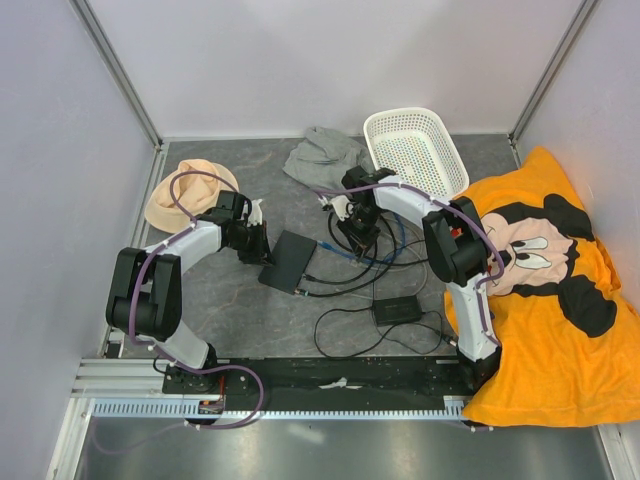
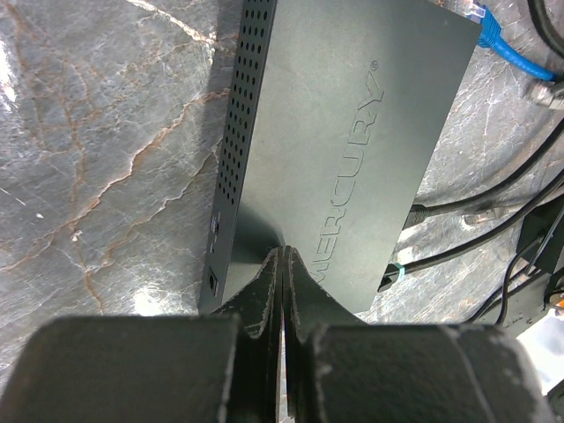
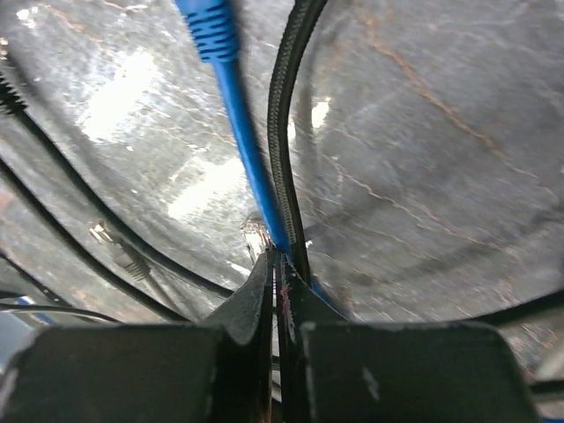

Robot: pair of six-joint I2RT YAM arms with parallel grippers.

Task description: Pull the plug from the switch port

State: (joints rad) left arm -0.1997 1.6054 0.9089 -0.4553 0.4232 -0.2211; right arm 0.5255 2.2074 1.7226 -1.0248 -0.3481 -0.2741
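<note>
The flat black switch box point(image 1: 288, 262) lies at centre; it fills the left wrist view point(image 2: 352, 132), with its ports along the hidden right side. Two black plugs point(image 2: 393, 275) sit in that side. A blue plug point(image 2: 487, 31) lies loose by the box's far corner, its clear tip showing. My left gripper point(image 1: 258, 245) is shut, its tips point(image 2: 282, 253) resting on the box's near top. My right gripper point(image 1: 355, 232) is shut and low over the cables point(image 3: 278, 257). The blue cable point(image 3: 242, 132) and a black braided cable point(image 3: 284, 106) run under its tips.
Loose black cables point(image 1: 350, 275) and a small power brick point(image 1: 397, 310) lie right of the box. A white basket point(image 1: 415, 150), grey cloth point(image 1: 322, 155) and peach hat point(image 1: 185, 195) sit at the back. An orange pillow point(image 1: 540, 270) fills the right side.
</note>
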